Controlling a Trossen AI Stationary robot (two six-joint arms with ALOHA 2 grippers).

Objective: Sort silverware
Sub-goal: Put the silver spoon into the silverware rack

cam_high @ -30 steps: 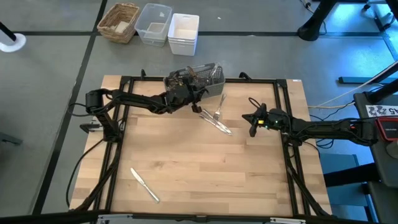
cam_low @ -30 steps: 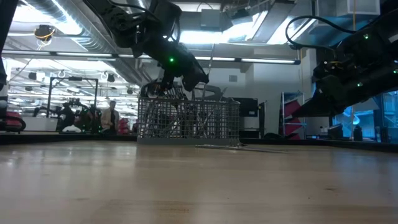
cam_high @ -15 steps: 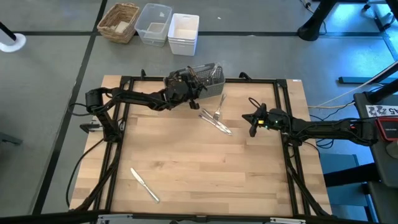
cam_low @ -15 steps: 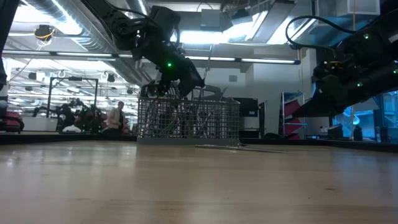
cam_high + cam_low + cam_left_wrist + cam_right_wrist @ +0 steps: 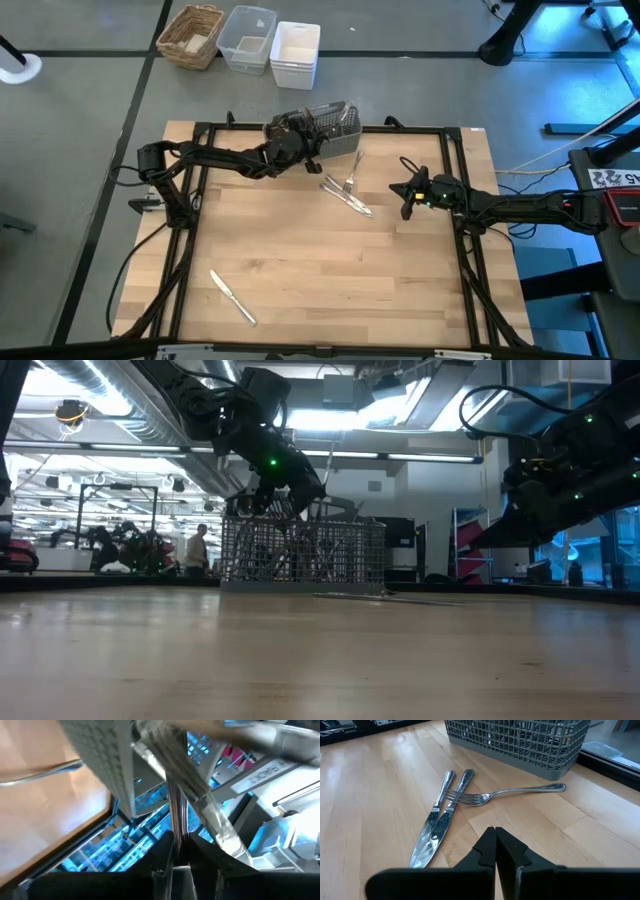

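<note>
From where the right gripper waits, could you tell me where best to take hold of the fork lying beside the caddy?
Probably by the fork handle's free end near the grey caddy, coming straight down. Its tines lie over the two knives, so that end is crowded, while the handle lies flat and alone on bare wood. The right gripper, shut, would have to open first.

Two dark jointed arms — black cables, green indicator lights.

Probably a robotics lab: exposed ceiling ducts (image 5: 110,405), distant equipment racks (image 5: 470,540).
</note>
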